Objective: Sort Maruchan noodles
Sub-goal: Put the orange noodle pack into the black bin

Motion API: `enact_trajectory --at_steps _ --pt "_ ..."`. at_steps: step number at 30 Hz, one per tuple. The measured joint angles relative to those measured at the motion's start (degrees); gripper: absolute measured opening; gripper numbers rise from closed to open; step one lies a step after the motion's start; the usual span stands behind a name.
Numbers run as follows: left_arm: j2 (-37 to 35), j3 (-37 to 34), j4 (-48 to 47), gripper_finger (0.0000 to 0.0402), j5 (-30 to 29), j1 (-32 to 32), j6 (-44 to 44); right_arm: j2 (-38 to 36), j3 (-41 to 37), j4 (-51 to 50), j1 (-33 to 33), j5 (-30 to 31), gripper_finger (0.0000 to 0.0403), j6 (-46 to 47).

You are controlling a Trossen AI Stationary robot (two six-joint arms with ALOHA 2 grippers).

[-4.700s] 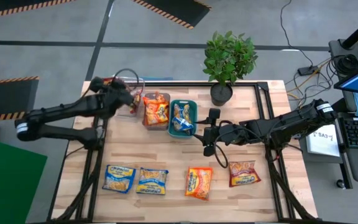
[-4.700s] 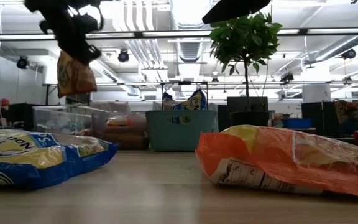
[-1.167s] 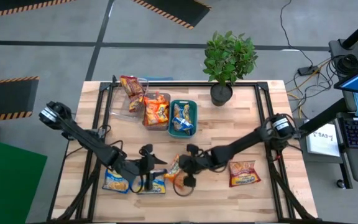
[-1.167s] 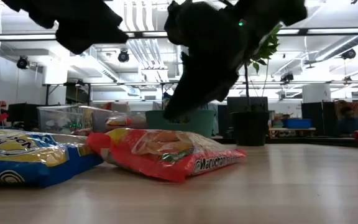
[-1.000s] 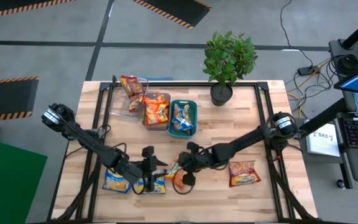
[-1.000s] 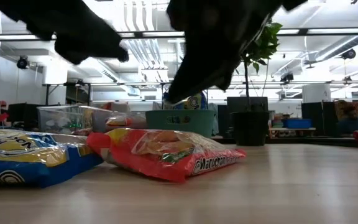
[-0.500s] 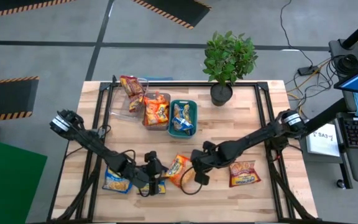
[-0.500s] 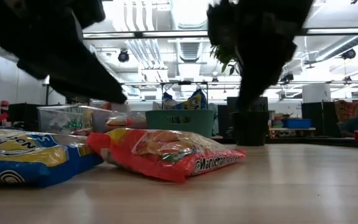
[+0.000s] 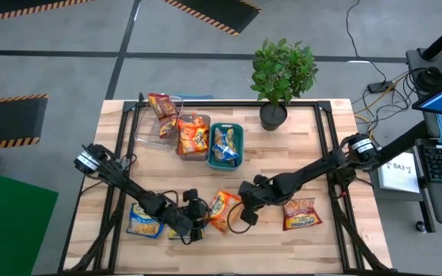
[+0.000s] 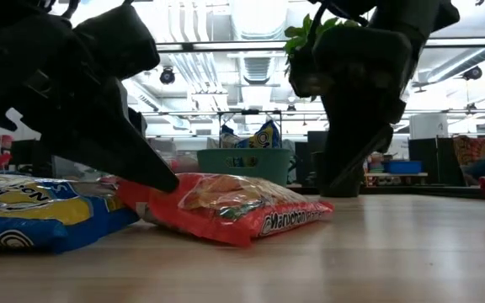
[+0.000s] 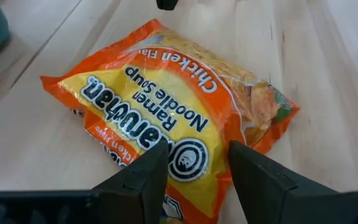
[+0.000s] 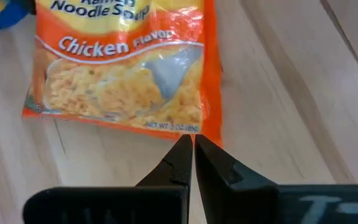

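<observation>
An orange Maruchan packet (image 9: 222,207) lies flat on the table near the front, also in the low view (image 10: 234,206). My left gripper (image 9: 199,218) is open at the packet's left end; its fingers stand on either side of that end in the left wrist view (image 11: 197,171). My right gripper (image 9: 242,213) is shut, its tips at the packet's right end (image 12: 188,149). Two blue-and-yellow packets (image 9: 146,221) lie under my left arm. A red packet (image 9: 301,213) lies to the right. My left gripper comes slanting down from the table's left, and one fingertip (image 10: 165,178) reaches the orange packet's left end; I cannot tell whether it touches. My right gripper's shut tips stand at the packet's right edge (image 12: 188,132); I cannot tell whether they touch it.
At the back stand a clear bin (image 9: 156,121) with a red packet, a grey bin (image 9: 192,135) with orange packets and a teal bin (image 9: 225,144) with blue ones. A potted plant (image 9: 281,77) stands at the back right. Bare wood lies between bins and packets.
My left gripper has gone toward the table's front edge and down to the orange packet's left end. My right gripper has come forward and down, from beside the teal bin to the packet's right end. The packet has shifted left and toward the back.
</observation>
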Motion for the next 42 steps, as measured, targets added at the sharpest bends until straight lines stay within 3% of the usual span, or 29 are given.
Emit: enact_trajectory --at_steps 6,10,14,17,23,33,42 --pt "0.09 -0.01 -0.73 0.0124 0.0 0.31 -0.07 -0.54 -1.07 1.1 -2.11 -4.85 0.0029 4.76" --pt "0.09 -0.11 -1.63 0.0103 -0.09 0.37 -0.88 -1.9 -2.2 1.03 -3.57 -12.29 0.0079 4.92" --pt "0.09 -0.31 -2.72 0.0082 -0.2 0.44 -2.56 -4.39 -4.83 2.47 -3.86 -13.89 0.0144 4.76" --pt "0.09 -0.42 -3.22 0.0071 -0.76 0.48 -3.13 -6.0 -8.51 7.2 -3.86 -13.97 0.0193 6.02" --pt "0.09 -0.62 -3.46 0.0055 -1.26 0.55 -3.54 -5.96 -17.05 27.04 -4.43 -14.0 0.0259 12.6" --pt "0.09 -0.74 -3.67 0.0052 -1.6 0.55 -4.17 -1.38 -22.61 44.34 -8.23 -13.54 0.0283 16.33" --pt "0.09 -0.83 -3.83 0.0052 -2.23 0.66 -4.2 3.46 -17.06 45.38 -8.3 -13.94 0.0281 13.49"
